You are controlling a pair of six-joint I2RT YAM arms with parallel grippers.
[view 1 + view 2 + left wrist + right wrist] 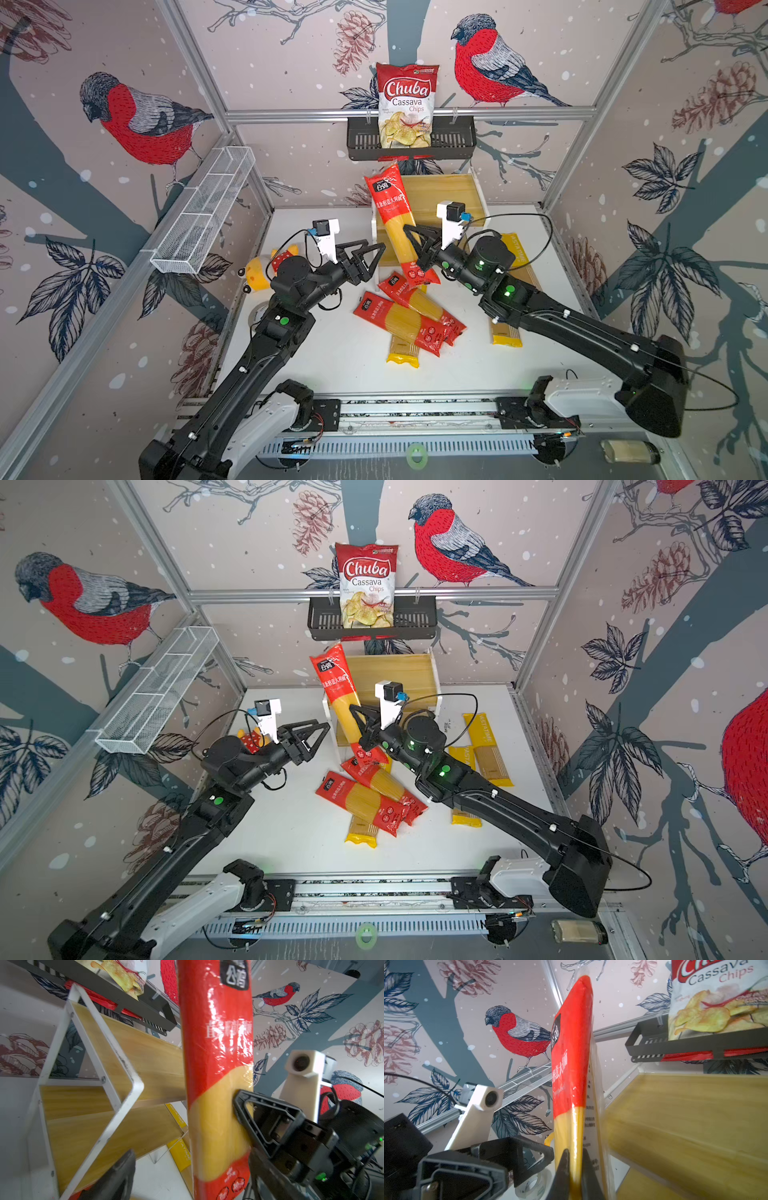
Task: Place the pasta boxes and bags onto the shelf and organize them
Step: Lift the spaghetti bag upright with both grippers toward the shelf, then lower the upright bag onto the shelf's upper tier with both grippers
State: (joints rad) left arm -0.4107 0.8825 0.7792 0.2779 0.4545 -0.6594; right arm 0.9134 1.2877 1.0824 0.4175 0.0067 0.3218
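One red spaghetti pack (392, 216) is pinched by the right tool (411, 239); the left tool (374, 249) gapes near it.

The white table (332, 365) is carrying the wooden shelf (444, 191) at its back. Two red spaghetti packs (399, 322) are lying overlapped mid-table across a yellow pack (402, 358); two more yellow packs (505, 334) are lying rightward, a yellow toy (258, 277) leftward.

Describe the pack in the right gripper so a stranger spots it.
Find the wooden shelf under the black basket. Before its left end a red spaghetti pack stands nearly upright, pinched by the right gripper. The other red packs lie flat.
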